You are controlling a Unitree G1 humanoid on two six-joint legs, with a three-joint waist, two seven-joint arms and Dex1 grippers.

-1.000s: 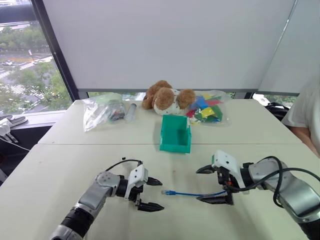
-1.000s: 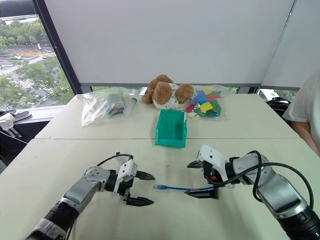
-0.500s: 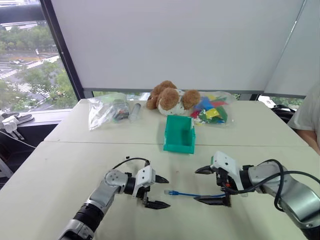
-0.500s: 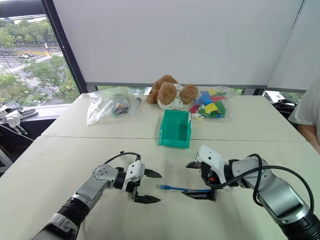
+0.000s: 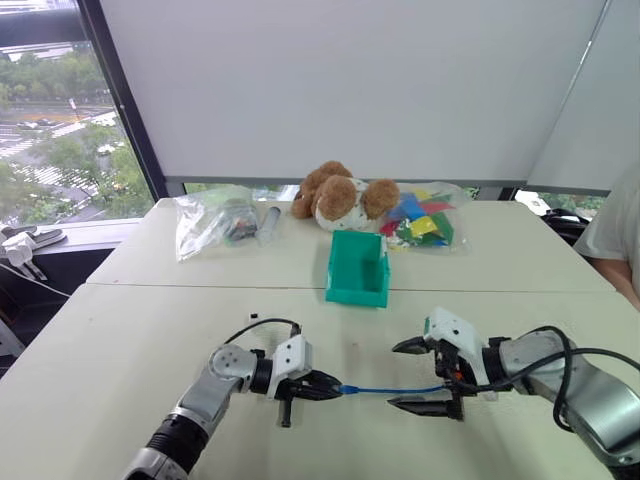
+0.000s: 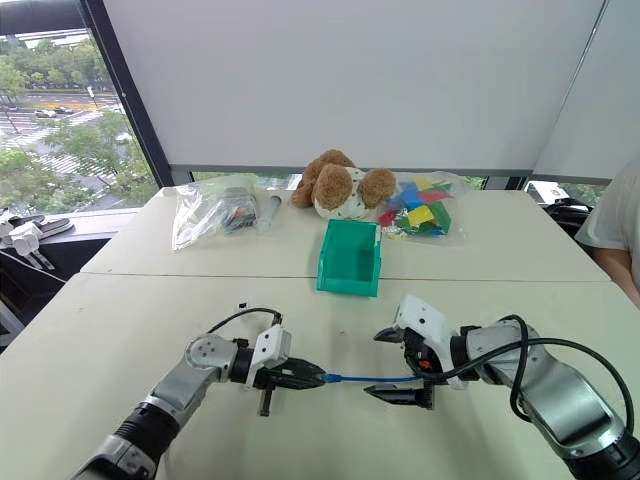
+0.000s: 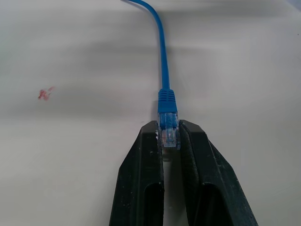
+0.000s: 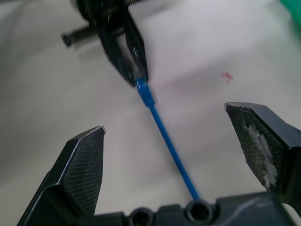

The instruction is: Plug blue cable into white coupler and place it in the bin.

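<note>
The blue cable (image 5: 395,390) lies stretched on the white table between my two grippers. My left gripper (image 5: 335,388) is shut on its small clear plug (image 7: 168,132), with the cord running away from the fingertips. My right gripper (image 5: 395,375) stands open around the cable's other end, which runs between its fingers (image 8: 84,165) toward the palm without touching them. The white coupler is hidden. Farther back, at mid table, the teal bin (image 5: 357,268) stands empty and apart from both grippers.
A brown teddy bear (image 5: 335,195) sits behind the bin. Beside it lie a clear bag of coloured blocks (image 5: 420,225) and, to the left, another clear bag (image 5: 210,222). A person's sleeve (image 5: 620,230) shows at the right table edge.
My left gripper has slid a little toward the cable and shut on its plug. The right gripper has kept still and open.
</note>
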